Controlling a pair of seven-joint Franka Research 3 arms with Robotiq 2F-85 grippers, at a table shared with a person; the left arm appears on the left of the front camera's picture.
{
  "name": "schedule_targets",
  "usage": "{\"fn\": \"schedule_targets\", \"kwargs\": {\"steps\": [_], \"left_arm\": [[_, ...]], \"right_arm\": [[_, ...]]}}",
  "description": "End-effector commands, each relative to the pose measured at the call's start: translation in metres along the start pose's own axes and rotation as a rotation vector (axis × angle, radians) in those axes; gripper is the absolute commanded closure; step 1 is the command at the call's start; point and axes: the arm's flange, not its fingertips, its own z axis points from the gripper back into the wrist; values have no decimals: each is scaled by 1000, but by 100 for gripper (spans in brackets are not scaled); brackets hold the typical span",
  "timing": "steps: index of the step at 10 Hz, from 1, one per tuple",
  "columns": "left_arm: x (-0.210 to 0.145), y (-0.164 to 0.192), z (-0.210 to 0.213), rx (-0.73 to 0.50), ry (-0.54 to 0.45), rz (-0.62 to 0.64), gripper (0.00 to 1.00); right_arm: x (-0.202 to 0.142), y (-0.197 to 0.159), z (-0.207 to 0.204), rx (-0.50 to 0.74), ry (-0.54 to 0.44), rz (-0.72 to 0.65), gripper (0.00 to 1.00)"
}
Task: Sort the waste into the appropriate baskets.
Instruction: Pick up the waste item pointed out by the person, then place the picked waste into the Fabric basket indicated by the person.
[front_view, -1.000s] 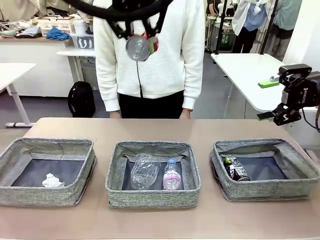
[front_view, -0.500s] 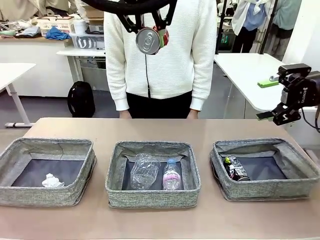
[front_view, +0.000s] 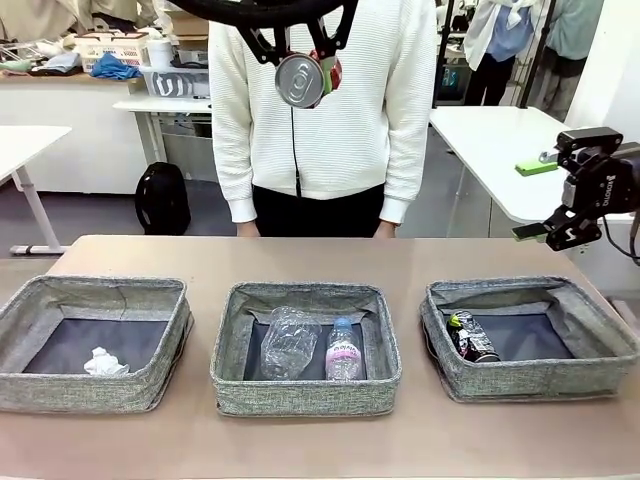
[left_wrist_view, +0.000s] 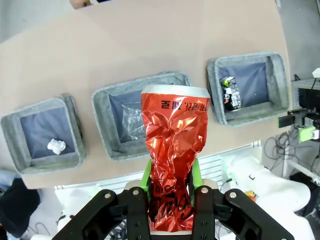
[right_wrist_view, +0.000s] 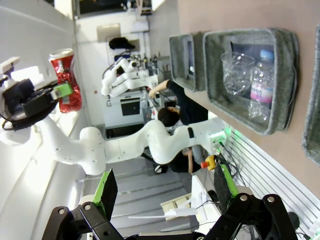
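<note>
Mid-carry — crushed red metal can (left_wrist_view: 173, 165) clamped in left gripper (left_wrist_view: 171, 186) high above the surface, right gripper (right_wrist_view: 162, 187) idle, fingers apart — next, probably over and down to the right-hand grey fabric basket (front_view: 590, 372) beside the dark printed can (front_view: 470, 337).

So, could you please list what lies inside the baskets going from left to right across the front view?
Crumpled white paper ball → crushed clear plastic bottle → small clear bottle with pink label → dark printed can.
</note>
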Motion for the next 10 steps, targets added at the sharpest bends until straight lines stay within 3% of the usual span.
{"fn": "schedule_targets", "kwargs": {"steps": [1, 10], "left_arm": [[-1, 3, 3, 4, -8, 7, 68], [-1, 3, 3, 4, -8, 7, 68]], "right_arm": [[0, 4, -1, 4, -14, -17, 0], [0, 4, -1, 4, -14, -17, 0]]}}
